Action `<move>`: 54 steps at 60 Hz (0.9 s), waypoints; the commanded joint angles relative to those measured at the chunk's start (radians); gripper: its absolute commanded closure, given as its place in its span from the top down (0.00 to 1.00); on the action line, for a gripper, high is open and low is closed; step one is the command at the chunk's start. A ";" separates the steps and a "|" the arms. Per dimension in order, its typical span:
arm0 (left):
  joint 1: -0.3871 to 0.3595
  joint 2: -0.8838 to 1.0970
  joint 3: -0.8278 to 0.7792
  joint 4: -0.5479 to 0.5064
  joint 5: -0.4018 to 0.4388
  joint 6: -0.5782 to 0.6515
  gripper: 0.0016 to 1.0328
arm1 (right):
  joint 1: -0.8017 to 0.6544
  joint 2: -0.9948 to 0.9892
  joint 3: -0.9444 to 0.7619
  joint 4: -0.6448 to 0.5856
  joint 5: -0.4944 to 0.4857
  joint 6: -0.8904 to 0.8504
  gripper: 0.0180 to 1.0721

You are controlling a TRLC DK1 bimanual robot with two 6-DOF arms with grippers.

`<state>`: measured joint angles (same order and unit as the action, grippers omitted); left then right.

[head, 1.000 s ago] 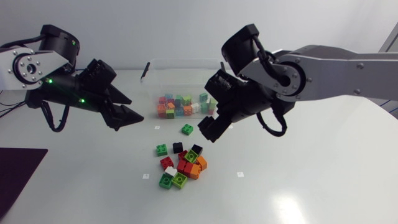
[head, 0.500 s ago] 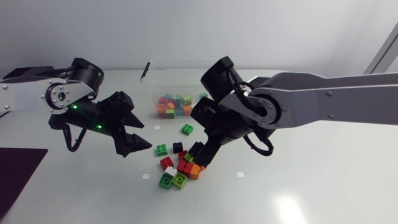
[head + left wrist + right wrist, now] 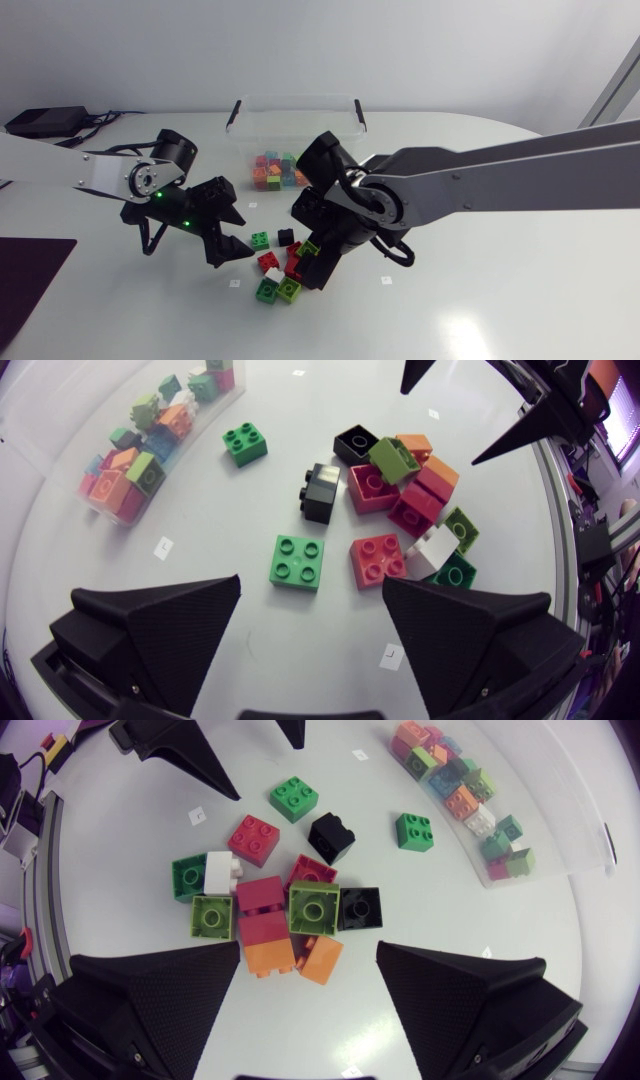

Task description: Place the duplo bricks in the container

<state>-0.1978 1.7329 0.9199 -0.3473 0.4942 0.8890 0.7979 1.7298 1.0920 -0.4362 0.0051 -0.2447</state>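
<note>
At mid-table (image 3: 480, 300), loose duplo bricks (image 3: 290, 265) heaped in red, green, orange, black and white. Just behind, clear container (image 3: 295, 99) with more bricks inside. Left gripper (image 3: 312, 585) spread wide, green brick (image 3: 297, 560) just ahead, gripping nothing. Right gripper (image 3: 308, 950) likewise spread over the heap's other side, orange bricks (image 3: 320, 958) between its fingers, pinching none.

This looks like a robotics lab or test bench, not a home or shop. 2 robot arms, the left arm (image 3: 105, 178) showing green status lights (image 3: 157, 196) and the right arm (image 3: 480, 185), reach over a plain white table (image 3: 520, 300) marked with small square tags (image 3: 234, 283). On it lie toy duplo bricks (image 3: 290, 268) and a clear container (image 3: 296, 103), with a dark mat (image 3: 30, 285) at its edge.
</note>
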 commanded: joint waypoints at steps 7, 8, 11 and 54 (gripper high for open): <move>-0.009 0.077 0.040 0.008 0.012 0.059 0.96 | 0.011 0.056 0.023 0.021 0.021 0.018 0.94; -0.009 0.083 0.043 0.013 0.012 0.059 0.96 | 0.011 0.057 0.025 0.021 0.022 0.018 0.94; -0.012 0.096 0.053 0.016 0.012 0.061 0.96 | 0.011 0.068 0.034 0.021 0.029 0.018 0.94; -0.040 0.191 0.112 0.060 0.012 0.079 0.96 | 0.023 0.178 0.160 0.008 0.090 0.013 0.91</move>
<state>-0.2260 1.8957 1.0058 -0.2932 0.4942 0.9436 0.8108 1.8717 1.2316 -0.4217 0.0818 -0.2424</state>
